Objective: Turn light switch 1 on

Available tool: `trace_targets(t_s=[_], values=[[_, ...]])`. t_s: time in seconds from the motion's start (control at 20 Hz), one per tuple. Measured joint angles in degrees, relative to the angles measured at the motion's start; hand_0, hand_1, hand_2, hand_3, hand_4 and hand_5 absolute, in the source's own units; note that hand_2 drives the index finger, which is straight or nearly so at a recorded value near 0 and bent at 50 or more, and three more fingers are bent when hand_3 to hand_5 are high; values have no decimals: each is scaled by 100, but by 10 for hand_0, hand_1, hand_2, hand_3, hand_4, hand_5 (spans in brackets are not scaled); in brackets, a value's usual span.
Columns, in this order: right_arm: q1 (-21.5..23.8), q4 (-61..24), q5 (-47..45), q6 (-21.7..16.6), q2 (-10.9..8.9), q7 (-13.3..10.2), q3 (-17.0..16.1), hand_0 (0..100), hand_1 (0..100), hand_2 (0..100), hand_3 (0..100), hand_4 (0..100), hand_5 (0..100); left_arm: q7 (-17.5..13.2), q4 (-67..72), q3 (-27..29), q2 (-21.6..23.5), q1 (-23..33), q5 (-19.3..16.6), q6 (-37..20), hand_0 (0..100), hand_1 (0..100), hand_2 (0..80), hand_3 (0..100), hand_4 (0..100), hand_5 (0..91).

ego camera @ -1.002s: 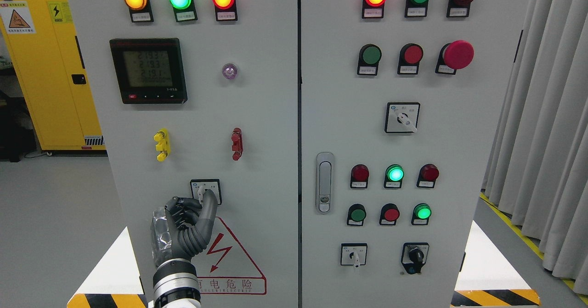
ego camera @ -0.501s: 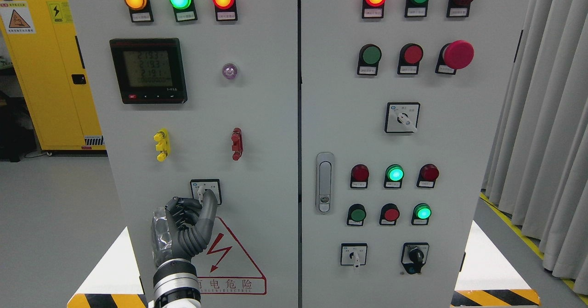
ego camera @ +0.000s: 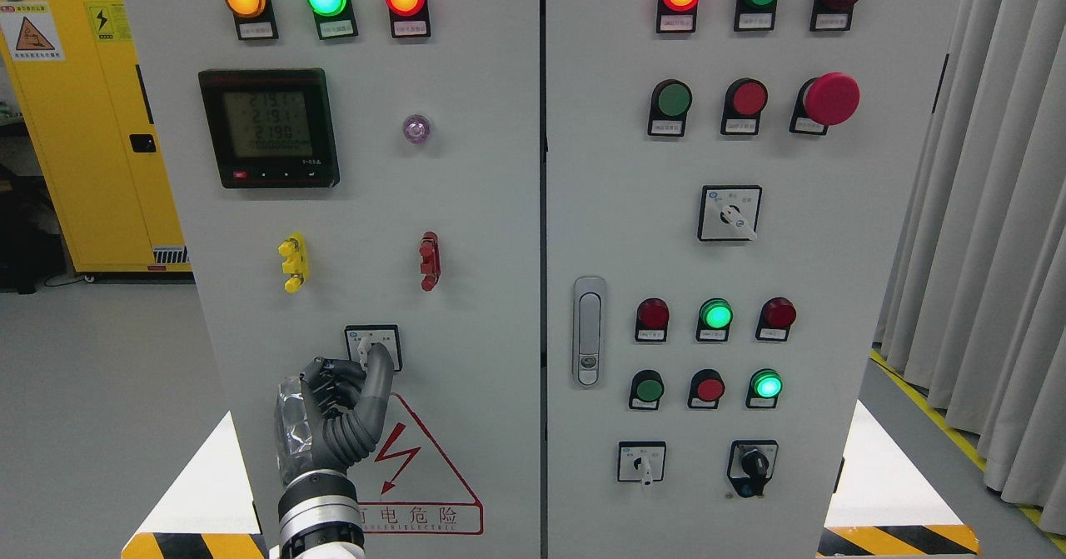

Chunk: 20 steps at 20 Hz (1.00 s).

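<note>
We find the left hand (ego camera: 333,413), lower left of frame, fingers curled with one finger extended up against the selector switch (ego camera: 372,346) directly above it, its white lever standing near vertical.

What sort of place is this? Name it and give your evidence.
Likely an industrial electrical room or training lab: a grey control cabinet with indicator lamps, a digital power meter, and a yellow safety cabinet behind.

The left hand (ego camera: 337,405) rises from the 7 o'clock edge, fingers curled, one finger touching the white knob of the rotary switch (ego camera: 372,346) on the grey cabinet's (ego camera: 466,209) left door. At 11 o'clock, three lamps glow.
</note>
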Motion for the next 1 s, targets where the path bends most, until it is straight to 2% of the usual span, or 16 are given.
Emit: trace_targets(t_s=[1.0], values=[[0,0,0,0,0,0,0,0,500,40,0,0,0,-11,34,-5,0,-9,20,-42,723,527,654,947,888,853]])
